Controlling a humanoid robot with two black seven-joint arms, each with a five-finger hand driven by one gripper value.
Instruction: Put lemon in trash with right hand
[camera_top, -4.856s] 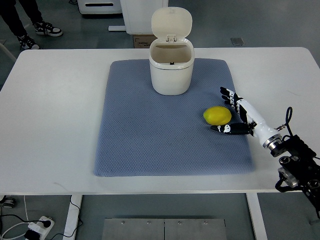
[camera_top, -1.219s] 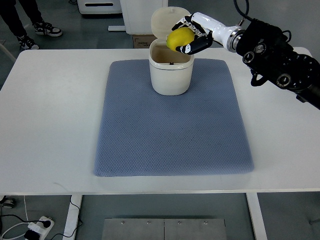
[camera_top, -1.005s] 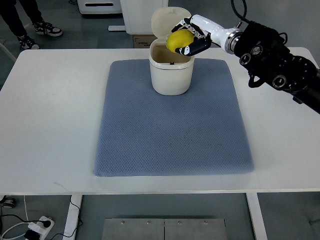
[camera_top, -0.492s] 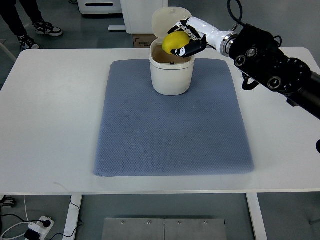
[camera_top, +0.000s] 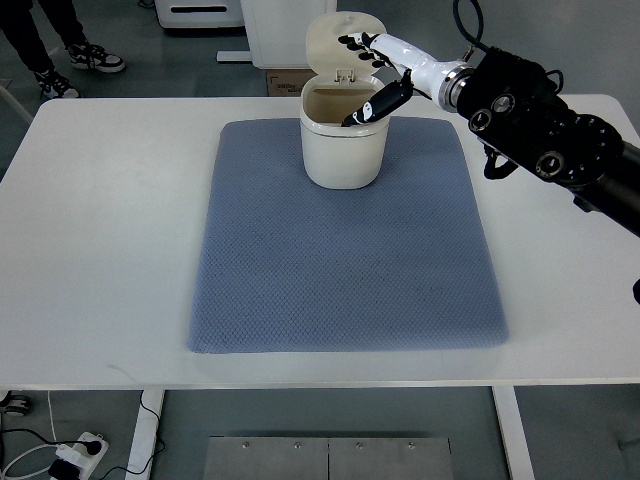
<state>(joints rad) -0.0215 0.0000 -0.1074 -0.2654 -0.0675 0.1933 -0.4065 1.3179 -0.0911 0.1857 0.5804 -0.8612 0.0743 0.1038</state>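
Observation:
A cream trash bin (camera_top: 343, 150) with its lid flipped up stands at the far middle of the blue mat (camera_top: 340, 250). My right hand (camera_top: 366, 76) hovers over the bin's mouth with its fingers spread and nothing in them. Its thumb points down toward the opening. The lemon is not visible anywhere; the inside of the bin is mostly hidden from this angle. The right arm (camera_top: 530, 110) comes in from the right edge. The left arm is out of view.
The white table (camera_top: 100, 250) carries only the mat and bin. Beyond the far edge a person's legs and shoes (camera_top: 70, 55) stand at the top left, with white equipment (camera_top: 200, 15) behind. A power strip (camera_top: 75, 455) lies on the floor below.
The right hand carried the lemon from the mat up over the bin. Half a second ago it still held the lemon; now the fingers have spread and the lemon is gone from sight.

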